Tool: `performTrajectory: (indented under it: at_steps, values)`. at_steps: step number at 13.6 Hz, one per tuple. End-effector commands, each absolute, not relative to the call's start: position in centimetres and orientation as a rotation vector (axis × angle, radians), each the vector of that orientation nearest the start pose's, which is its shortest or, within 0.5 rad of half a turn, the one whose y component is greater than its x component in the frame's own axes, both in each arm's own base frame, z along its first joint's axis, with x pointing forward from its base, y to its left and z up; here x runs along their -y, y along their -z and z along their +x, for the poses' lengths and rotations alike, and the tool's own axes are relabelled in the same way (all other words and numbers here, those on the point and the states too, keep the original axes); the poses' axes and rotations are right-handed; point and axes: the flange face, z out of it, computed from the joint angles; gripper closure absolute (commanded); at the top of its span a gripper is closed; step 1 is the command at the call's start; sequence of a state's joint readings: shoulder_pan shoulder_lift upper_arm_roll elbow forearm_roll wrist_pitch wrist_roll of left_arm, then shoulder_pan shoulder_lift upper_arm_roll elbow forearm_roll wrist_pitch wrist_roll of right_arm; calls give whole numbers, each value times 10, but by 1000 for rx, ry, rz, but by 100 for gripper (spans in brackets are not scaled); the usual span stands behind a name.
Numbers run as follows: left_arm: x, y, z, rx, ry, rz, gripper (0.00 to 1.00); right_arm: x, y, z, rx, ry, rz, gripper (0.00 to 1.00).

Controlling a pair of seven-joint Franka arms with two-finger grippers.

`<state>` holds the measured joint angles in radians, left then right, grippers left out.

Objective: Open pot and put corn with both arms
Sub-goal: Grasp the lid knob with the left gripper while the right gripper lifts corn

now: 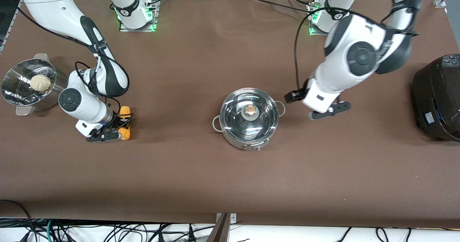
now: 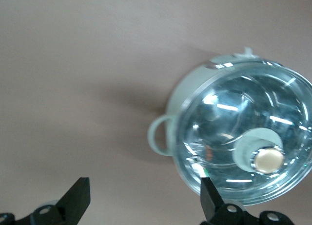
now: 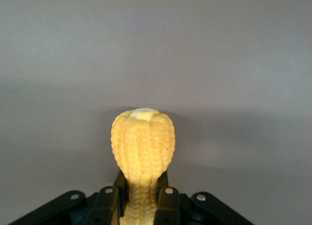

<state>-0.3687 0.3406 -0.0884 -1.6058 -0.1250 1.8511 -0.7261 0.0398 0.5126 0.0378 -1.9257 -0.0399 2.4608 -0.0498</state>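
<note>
The steel pot (image 1: 230,130) stands mid-table with its glass lid (image 1: 233,109) on and the beige knob (image 1: 251,109) on top. My left gripper (image 1: 312,106) is open and empty beside the pot, toward the left arm's end. The left wrist view shows its fingers spread (image 2: 144,188) and the lidded pot (image 2: 234,122) with the knob (image 2: 268,160) close by. My right gripper (image 1: 116,125) is shut on the yellow corn (image 1: 124,110) at or just above the table, toward the right arm's end. In the right wrist view the corn (image 3: 142,142) sticks out from between the fingers of the right gripper (image 3: 141,186).
A perforated steel steamer bowl (image 1: 14,87) with a pale bun (image 1: 39,82) stands near the right arm's end, close to the right arm. A large black cooker (image 1: 438,98) stands at the left arm's end. Brown table (image 1: 215,184) stretches toward the camera.
</note>
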Motion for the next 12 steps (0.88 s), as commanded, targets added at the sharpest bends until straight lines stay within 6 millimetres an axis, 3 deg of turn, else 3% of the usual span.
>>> performTrajectory:
  at_steps: [1,3,7,10,12]
  values:
    - [348,-404,577,428,-194,-3148,1,-45,-288,635,287,23,-3143,81]
    - [390,-391,572,490,-159,-3110,1,-43,-333,647,269,-79,-3147,81]
    - [434,-366,563,496,-143,-3084,1,-36,-412,661,240,-211,-3149,81]
    - [442,-380,574,528,-56,-3089,1,-28,-454,659,218,-311,-3146,81]
    - [442,-378,578,521,-36,-3085,1,-25,-488,653,211,-377,-3142,81]
